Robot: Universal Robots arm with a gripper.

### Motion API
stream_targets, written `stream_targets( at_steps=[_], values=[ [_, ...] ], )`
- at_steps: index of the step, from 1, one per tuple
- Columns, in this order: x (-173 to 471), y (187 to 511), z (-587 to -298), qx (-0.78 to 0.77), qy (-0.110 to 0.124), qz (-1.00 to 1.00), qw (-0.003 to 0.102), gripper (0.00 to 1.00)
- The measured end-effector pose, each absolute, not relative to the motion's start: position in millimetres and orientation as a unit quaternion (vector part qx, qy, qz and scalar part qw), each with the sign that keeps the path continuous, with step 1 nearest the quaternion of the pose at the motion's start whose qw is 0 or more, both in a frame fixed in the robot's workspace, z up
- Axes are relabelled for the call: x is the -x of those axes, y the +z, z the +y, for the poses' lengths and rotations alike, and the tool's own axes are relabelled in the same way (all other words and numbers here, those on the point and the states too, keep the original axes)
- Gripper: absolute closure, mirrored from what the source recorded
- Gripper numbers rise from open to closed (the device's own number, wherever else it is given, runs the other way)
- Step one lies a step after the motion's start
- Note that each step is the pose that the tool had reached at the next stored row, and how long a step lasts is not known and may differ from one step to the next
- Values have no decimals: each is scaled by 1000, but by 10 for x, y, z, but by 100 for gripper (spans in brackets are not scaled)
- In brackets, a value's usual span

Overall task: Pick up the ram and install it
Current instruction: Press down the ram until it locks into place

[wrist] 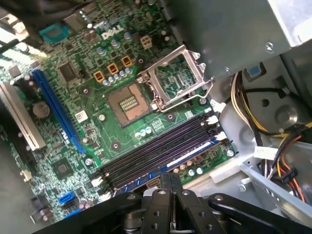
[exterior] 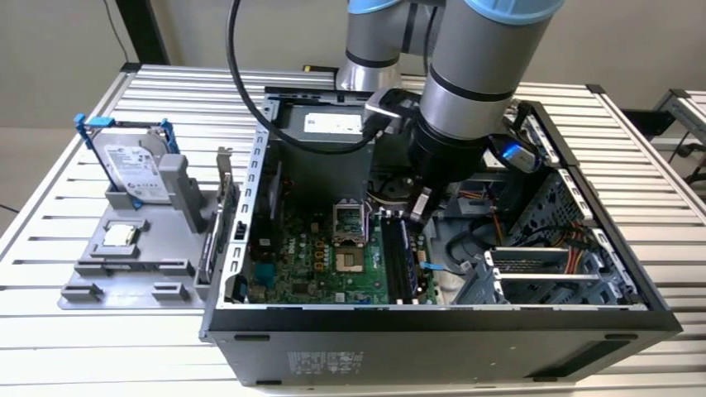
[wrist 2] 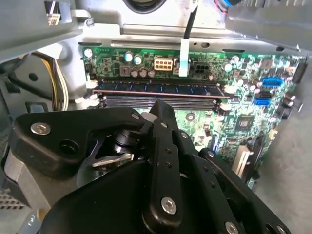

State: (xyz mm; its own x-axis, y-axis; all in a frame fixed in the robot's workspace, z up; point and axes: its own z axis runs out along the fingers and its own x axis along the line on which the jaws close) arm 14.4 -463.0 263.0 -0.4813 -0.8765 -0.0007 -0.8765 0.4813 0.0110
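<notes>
The ram [wrist 2: 156,89] is a long blue stick with black chips, lying in one of the black memory slots on the green motherboard [wrist 2: 253,117]. In the first wrist view the ram [wrist: 187,155] sits in the slot row nearest the board's edge. My gripper [wrist: 169,176] is shut, its fingertips pressed together directly over the ram's middle; I cannot tell whether they touch it. In the exterior view the gripper [exterior: 422,208] reaches down into the open computer case [exterior: 441,318], above the slots [exterior: 399,248].
An open CPU socket [wrist: 129,103] with its raised metal frame lies beside the slots. Bundled cables [wrist: 273,131] and a drive cage [exterior: 551,269] crowd the case's side. On the exterior view's left, a grey holder [exterior: 132,273] carries a hard drive [exterior: 131,169].
</notes>
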Motion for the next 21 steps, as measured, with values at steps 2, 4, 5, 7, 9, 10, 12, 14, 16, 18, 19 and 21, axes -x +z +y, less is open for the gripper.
stream_targets(
  at_steps=[2,4,5,7,9,10,12,14,16,18,19,21],
  values=[
    [-145,2630,-4630,-522,-5,-853,3,100],
    [-145,2630,-4630,-536,-5,-844,3,100],
    [-145,2630,-4630,-541,-5,-841,3,100],
    [-147,2630,-4629,-553,-5,-833,3,100],
    [-148,2629,-4629,-565,-5,-825,2,100],
    [-149,2629,-4629,-571,-6,-821,2,100],
    [-150,2630,-4630,-582,-6,-813,2,100],
    [-151,2630,-4630,-594,-6,-805,2,100],
    [-153,2630,-4630,-604,-6,-797,2,100],
    [-154,2630,-4630,-615,-6,-788,2,100],
    [-155,2630,-4630,-620,-6,-784,2,100],
    [-156,2630,-4630,-631,-6,-776,2,100]
  ],
)
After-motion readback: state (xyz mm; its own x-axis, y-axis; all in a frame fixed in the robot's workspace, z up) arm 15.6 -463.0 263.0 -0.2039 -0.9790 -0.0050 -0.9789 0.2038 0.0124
